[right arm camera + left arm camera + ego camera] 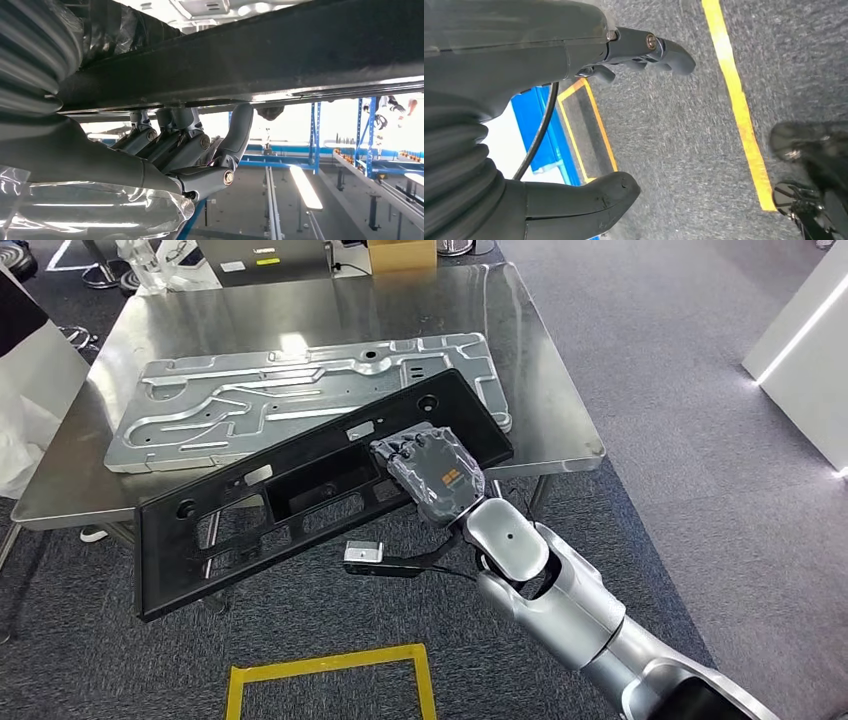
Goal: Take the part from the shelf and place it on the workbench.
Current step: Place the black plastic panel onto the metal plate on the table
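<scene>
Carry nearly done — the right robot hand [432, 472] grips the long black part [300, 490] at its near edge, fingers [180, 140] curled under it in the right wrist view. The part hangs tilted, its far end over the near edge of the steel table [560, 390], its other end out over the carpet. The placing step is what's in hand; next, I'd judge, the part needs carrying further in and levelling before release. In the way: a large silver metal panel [300, 395] already lies on the table, just beyond the black part — little bare steel on the near side. The left robot hand [574, 125] hangs over the carpet, fingers apart, holding nothing. Yellow floor tape [330, 665] marks a box below.
</scene>
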